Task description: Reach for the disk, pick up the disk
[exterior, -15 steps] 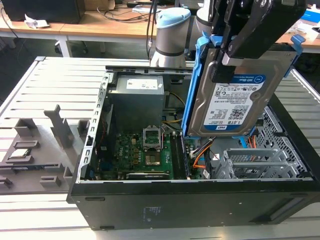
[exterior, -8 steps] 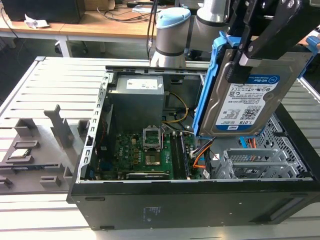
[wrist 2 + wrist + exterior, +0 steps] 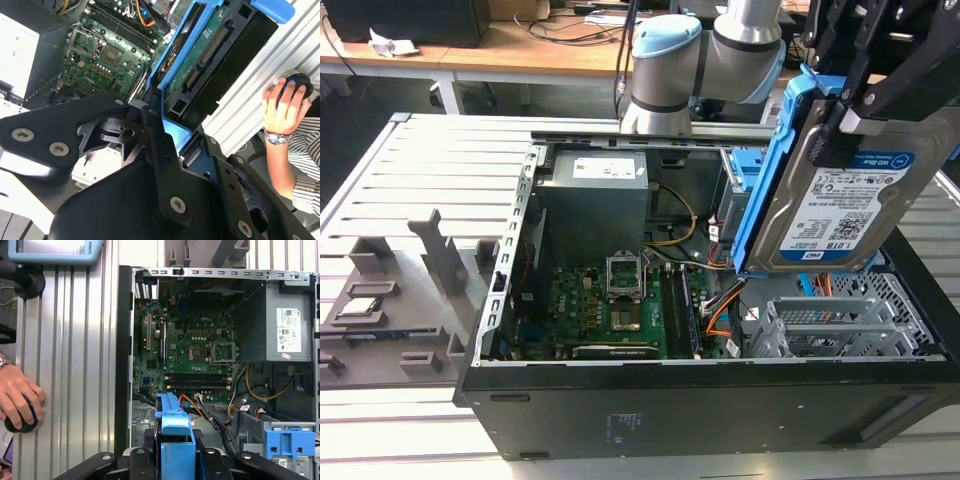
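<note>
Gripper (image 3: 855,95) clamps silver disk (image 3: 840,205) — blue-railed; white-and-blue label.

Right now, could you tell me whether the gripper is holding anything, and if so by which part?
Yes: the gripper holds the disk by its upper end, fingers clamped on its flat faces, lifted above the open computer case.

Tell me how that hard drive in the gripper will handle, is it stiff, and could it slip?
The disk looks like a rigid metal slab, so probably stiff and heavy for its size. The gripper pinches it near its top edge, hanging above the open computer case; its smooth sides might slip.
</note>
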Controlling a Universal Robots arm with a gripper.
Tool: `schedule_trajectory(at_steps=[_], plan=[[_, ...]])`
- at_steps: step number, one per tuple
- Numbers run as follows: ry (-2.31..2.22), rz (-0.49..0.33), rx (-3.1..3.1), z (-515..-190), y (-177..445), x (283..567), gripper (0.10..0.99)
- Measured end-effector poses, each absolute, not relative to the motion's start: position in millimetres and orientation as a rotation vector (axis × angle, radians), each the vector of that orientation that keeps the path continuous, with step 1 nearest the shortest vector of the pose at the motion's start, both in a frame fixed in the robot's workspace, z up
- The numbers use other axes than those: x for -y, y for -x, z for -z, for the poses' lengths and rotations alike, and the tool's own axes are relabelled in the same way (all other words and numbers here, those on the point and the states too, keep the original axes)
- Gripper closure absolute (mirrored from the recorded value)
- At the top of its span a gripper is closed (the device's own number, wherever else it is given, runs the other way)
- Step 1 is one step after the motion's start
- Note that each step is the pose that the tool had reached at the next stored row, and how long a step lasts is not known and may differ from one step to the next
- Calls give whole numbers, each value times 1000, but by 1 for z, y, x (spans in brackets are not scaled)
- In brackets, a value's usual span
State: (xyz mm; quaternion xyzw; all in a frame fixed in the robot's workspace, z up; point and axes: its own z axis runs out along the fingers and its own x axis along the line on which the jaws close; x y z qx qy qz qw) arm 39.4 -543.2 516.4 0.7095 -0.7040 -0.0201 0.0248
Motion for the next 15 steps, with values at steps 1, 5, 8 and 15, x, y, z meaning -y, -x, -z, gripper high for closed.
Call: schedule_trajectory(at_steps=[1, 5, 8, 15], plan=[[-2194, 63, 2177, -516, -42, 543, 718], [-2191, 70, 2174, -516, -56, 543, 718], [-2189, 73, 2172, -516, -62, 543, 718], [-2186, 80, 2169, -516, -77, 543, 718]])
